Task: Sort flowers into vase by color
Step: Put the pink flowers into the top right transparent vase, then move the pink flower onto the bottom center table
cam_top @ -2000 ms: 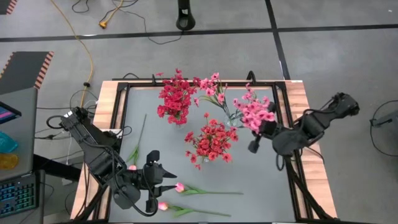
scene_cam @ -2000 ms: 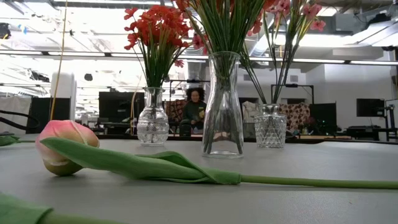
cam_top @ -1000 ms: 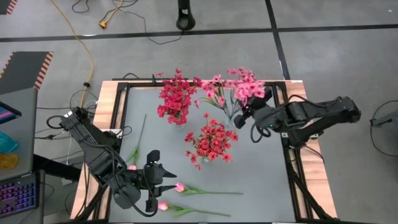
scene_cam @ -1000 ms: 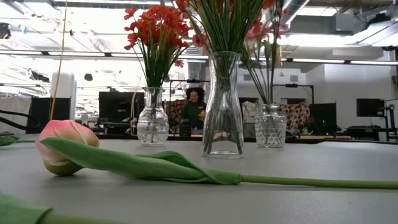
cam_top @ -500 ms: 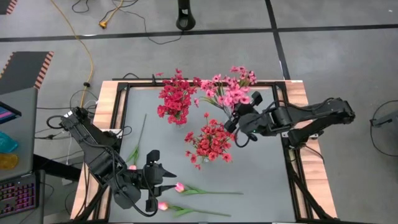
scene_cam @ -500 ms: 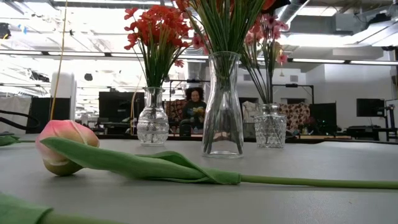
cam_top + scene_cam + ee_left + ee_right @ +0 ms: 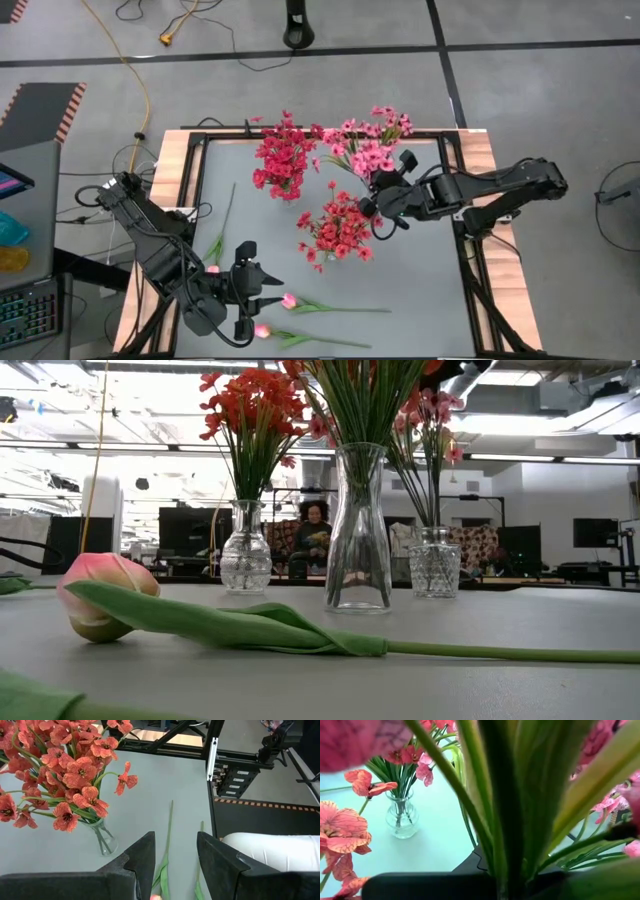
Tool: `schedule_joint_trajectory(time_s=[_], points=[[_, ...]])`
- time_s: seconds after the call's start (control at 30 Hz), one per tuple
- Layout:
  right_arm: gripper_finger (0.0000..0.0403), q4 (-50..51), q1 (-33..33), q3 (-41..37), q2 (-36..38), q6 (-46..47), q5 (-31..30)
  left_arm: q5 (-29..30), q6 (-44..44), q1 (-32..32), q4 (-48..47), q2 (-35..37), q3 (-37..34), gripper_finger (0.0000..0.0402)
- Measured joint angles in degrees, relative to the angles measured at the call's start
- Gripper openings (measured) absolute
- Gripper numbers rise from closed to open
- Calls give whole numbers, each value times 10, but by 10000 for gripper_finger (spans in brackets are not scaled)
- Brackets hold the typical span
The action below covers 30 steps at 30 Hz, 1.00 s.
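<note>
Right now the right claw (image 7: 377,207) is clenched on the light pink blossom spray (image 7: 368,150), stems upright w/ their ends in the small cut-glass vase (image 7: 436,563) at the worktop's far right. Left claw (image 7: 268,300) idles half-parted by the pink tulip buds (image 7: 288,300), stems pointing right.

The high view looks straight down on the whole table (image 7: 420,290). The low view sits at tabletop level, close behind a tulip (image 7: 100,595), facing the vases (image 7: 357,525) both views share. Wrist views look past their own fingers.
</note>
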State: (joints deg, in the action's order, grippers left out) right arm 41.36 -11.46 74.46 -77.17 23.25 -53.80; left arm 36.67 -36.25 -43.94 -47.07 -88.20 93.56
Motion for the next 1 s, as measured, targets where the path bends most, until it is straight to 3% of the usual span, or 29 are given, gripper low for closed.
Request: schedule_joint_trajectory(time_s=[0.23,0.47,0.77,1.0], points=[[50,0,0,0,3,7,0,0,0,0,0,0,0,132],[81,2,0,0,3,7,0,0,0,0,0,0,0,132],[162,17,31,0,3,22,59,-1,0,0,0,0,0,132],[234,89,49,0,11,44,118,-1,-1,0,0,0,0,132]])
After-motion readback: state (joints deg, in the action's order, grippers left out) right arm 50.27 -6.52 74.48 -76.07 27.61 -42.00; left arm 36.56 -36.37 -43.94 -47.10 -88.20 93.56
